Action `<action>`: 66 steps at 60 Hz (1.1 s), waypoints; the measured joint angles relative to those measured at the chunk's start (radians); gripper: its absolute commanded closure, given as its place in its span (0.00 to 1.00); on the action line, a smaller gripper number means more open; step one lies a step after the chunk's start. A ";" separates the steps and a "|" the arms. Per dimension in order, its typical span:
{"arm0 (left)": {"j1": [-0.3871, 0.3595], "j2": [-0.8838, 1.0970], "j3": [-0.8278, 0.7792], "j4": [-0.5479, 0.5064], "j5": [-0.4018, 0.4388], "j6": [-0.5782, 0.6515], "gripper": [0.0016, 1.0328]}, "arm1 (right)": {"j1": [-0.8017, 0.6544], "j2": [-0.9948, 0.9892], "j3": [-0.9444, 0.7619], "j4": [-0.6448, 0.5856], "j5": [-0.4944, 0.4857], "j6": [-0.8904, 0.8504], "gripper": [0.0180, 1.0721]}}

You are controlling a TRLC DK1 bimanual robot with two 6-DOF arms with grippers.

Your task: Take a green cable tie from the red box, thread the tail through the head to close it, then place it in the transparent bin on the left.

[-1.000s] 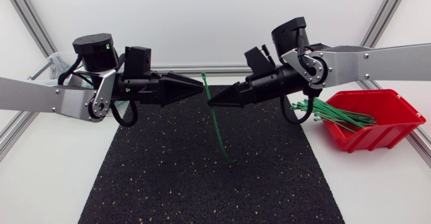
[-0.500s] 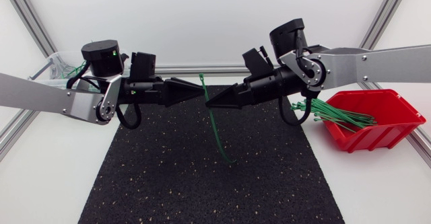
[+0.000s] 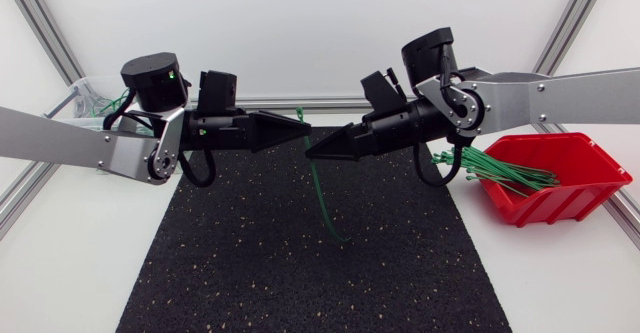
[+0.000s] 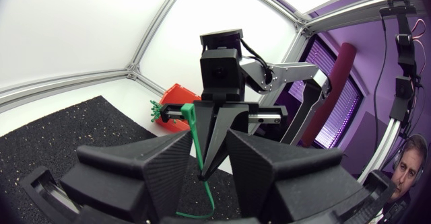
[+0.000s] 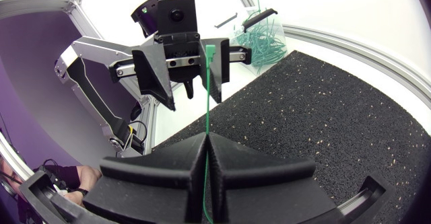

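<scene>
A green cable tie [image 3: 318,188] hangs over the black mat [image 3: 250,263], head end up and tail curling down. My right gripper [image 3: 310,153] is shut on it below the head; in the right wrist view the strap [image 5: 207,96] rises from between its closed fingers [image 5: 205,140]. My left gripper [image 3: 303,131] faces it from the other side at the tie's upper end. Its fingers stand apart, with the strap [image 4: 197,140] in the gap between them. The red box [image 3: 565,198] at the right holds several green ties [image 3: 500,168]. The transparent bin [image 3: 85,98] is behind the left arm.
The black mat covers the table's middle; white tabletop lies on either side. The red box stands just off the mat's right edge. The transparent bin [image 5: 259,32] at the far left corner has several green ties in it. Aluminium frame bars run along the table's back.
My left gripper has shifted a little to the right, up to the tie's upper end, and its fingers have drawn closer together. The right gripper and the tie have barely moved.
</scene>
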 measured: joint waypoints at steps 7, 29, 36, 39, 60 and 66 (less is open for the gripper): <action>-0.001 0.000 0.000 0.004 0.000 -0.001 0.71 | -0.012 -0.002 -0.007 0.019 0.000 0.013 0.94; -0.001 0.000 0.000 0.027 -0.013 -0.029 0.76 | -0.024 -0.011 -0.034 0.078 0.000 0.063 0.94; -0.001 0.000 0.000 0.033 -0.016 -0.034 0.76 | -0.024 -0.011 -0.034 0.079 -0.003 0.071 0.94; -0.001 0.000 0.000 0.034 -0.016 -0.042 0.76 | -0.024 -0.011 -0.034 0.079 -0.004 0.073 0.94; -0.001 0.000 0.000 0.051 -0.019 -0.053 0.85 | -0.022 -0.011 -0.034 0.100 -0.026 0.097 0.94; -0.001 0.000 0.000 0.051 -0.019 -0.054 0.85 | -0.019 -0.011 -0.034 0.100 -0.029 0.105 0.94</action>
